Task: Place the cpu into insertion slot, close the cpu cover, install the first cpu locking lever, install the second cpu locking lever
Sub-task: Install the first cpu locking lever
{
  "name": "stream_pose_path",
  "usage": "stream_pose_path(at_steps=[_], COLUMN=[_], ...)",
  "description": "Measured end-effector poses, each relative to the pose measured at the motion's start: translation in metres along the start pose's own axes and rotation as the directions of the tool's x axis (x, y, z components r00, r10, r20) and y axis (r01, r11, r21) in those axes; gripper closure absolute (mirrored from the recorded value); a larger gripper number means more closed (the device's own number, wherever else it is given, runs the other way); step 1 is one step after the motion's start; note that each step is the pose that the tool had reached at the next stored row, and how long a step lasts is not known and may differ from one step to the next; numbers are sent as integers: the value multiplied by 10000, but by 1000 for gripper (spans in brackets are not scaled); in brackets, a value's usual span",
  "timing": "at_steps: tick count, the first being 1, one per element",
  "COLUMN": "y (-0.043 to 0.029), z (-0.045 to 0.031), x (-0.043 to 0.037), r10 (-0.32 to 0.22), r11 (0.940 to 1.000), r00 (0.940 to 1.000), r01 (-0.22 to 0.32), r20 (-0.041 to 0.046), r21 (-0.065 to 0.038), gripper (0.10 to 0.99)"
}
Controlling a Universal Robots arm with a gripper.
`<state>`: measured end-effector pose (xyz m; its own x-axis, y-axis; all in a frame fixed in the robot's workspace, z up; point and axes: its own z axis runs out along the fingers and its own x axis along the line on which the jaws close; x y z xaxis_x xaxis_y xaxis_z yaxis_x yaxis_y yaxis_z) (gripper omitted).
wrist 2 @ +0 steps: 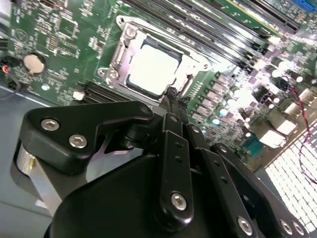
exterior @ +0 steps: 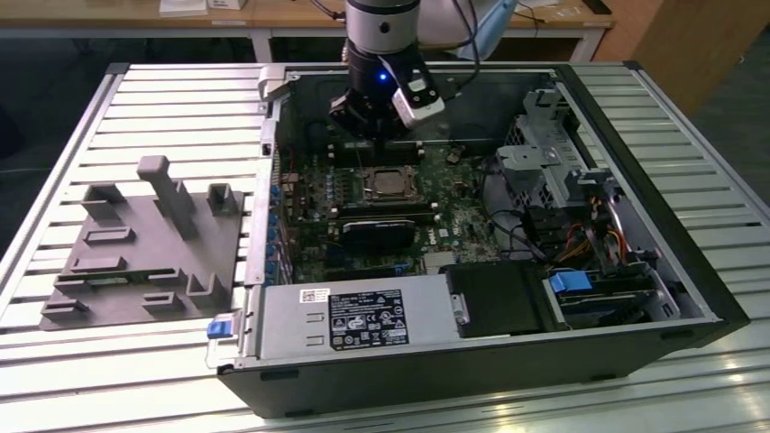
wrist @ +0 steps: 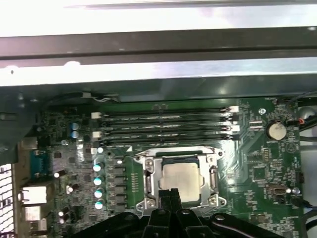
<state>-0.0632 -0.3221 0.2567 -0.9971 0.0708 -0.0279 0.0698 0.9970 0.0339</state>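
From where I stand, the black two-fingered gripper point(wrist: 170, 191) reaches down into the open black computer case point(exterior: 673, 334), which fills the centre and right of the exterior view. Its fingers point(wrist 2: 173, 101) are pressed narrowly together and carry nothing. Their tips hang just at the edge of the small square silver-rimmed insertion slot point(wrist: 146, 184) on the green motherboard point(exterior: 445, 225).

The cpu point(wrist: 181, 179), a flat square chip with a dull silver-grey top, already lies in that slot, a little above the middle of the exterior view. The thin silvery cpu cover point(wrist: 213, 176), a frame plate with a square window, looks folded down around it, so the chip shows through the opening. I can't tell whether either wire lever is latched.

To my eye the work is at the locking levers. Done well, that means using the closed fingertips as one blunt pusher on the lever wire alone. They should stay off the chip's top and off the row of long black memory slots point(wrist: 163, 126) just beside the socket. The push should be steady and sideways under the catch, not a hard jab downward, since a slip would land on small board parts nearby.
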Motion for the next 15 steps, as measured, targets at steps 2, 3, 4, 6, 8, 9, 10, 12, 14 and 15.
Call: stream_pose_path(at_steps=[2,3,4,6,8,9,10,12,14,15], y=[-3,-4,-6,-9,-12,-13,-14,-16,-17,-18], z=[-1,-1,-2,-2,-3,-3,-3,-4,-4,-4], x=[40,61,84,126,166,185,201,226,244,255], r10=[-1,-1,-2,0,1,2,3,7,12,17], r11=[10000,10000,10000,10000,10000,9999,9999,9996,9987,9980], r00=[10000,10000,10000,10000,10000,10000,10000,10000,10000,10000], r01=[1,1,2,0,-1,-1,-3,-6,-11,-16], r20=[11,16,21,28,31,31,31,28,16,10], r21=[-3,-6,-14,-38,-87,-121,-163,-293,-513,-632], gripper=[984,984,984,984,984,984,984,984,984,984])
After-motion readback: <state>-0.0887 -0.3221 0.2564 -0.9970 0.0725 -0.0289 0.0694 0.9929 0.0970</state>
